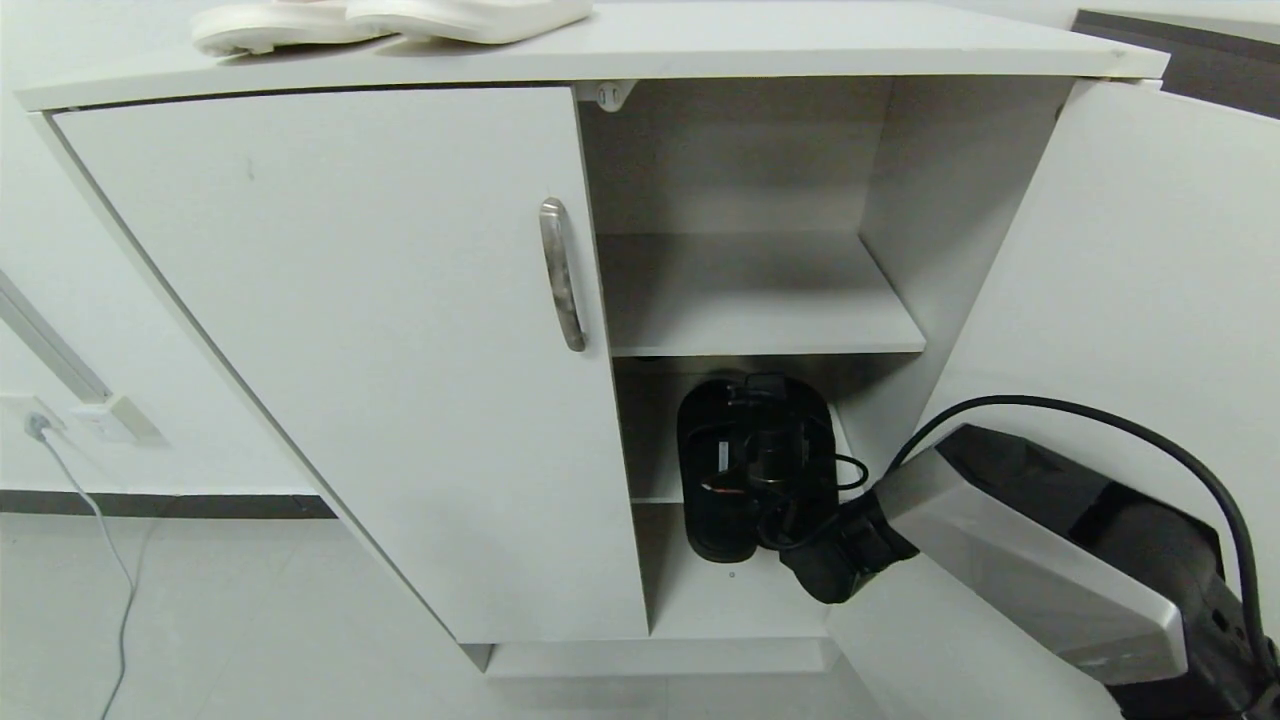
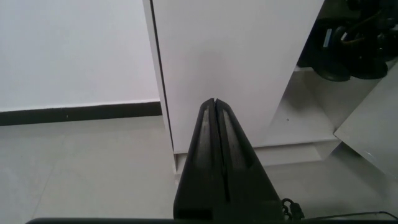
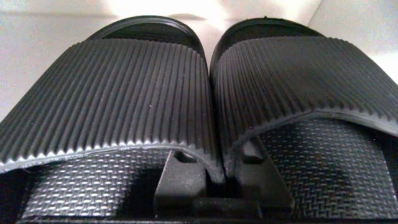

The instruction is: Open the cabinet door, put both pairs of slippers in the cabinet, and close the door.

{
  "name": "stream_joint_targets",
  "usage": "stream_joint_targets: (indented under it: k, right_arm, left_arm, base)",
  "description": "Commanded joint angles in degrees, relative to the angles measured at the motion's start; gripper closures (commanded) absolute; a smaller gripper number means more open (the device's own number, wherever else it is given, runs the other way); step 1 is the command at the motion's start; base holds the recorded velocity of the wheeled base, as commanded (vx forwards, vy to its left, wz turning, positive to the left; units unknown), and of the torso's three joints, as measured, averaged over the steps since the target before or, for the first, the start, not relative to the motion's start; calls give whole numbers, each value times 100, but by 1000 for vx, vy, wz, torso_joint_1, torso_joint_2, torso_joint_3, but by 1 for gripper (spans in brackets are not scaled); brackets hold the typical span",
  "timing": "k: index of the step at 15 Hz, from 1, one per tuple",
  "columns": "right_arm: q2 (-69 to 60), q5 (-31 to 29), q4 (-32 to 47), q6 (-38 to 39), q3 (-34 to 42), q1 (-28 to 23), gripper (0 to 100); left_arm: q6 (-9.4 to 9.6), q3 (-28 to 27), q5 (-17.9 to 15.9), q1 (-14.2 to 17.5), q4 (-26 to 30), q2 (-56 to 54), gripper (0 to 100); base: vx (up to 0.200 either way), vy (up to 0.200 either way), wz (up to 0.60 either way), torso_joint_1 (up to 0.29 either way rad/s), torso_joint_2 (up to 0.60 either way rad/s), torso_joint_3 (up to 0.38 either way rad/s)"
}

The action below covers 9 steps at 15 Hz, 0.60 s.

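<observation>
Black slippers (image 1: 725,470): lower compartment of cabinet (image 1: 800,45), long axis near-to-far, still being moved in; right gripper (image 3: 216,174) clamped on their inner edges. White slippers (image 1: 390,20): cabinet top, far left, nearer left gripper (image 2: 214,106), its fingers pressed together.

Your head cam sits above the cabinet (image 1: 800,50), facing forward and down at mid range. You get the whole front: the closed door (image 1: 330,330) and the open half. Left wrist cam is low and set back, looking along the left gripper (image 2: 214,104), fingers pressed together, at the closed door's lower part and the floor (image 2: 81,162) ahead of the fingertips. Right wrist cam is inside the lower compartment (image 1: 720,600), very close behind the right gripper (image 3: 217,177), which pinches the black slippers (image 3: 124,93) just past its tips. Overlap: all three see the black slippers. Head and left wrist also share the closed door and lower compartment.
</observation>
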Motion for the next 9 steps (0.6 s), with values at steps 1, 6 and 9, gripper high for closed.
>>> stream_joint_targets:
  k: [1, 6, 9]
  right_arm:
    - [285, 48, 251, 0, -566, -100, 100]
    - [469, 118, 585, -9, -1146, -179, 100]
    - [487, 206, 945, -18, -1454, -205, 100]
  left_arm:
    - [0, 1, -2, 1, -1, 9, 100]
    - [0, 1, 7, 1, -1, 9, 100]
    - [0, 1, 7, 1, -1, 9, 100]
  base:
    - [0, 0, 0, 0, 0, 0]
    - [0, 0, 0, 0, 0, 0]
    - [0, 0, 0, 0, 0, 0]
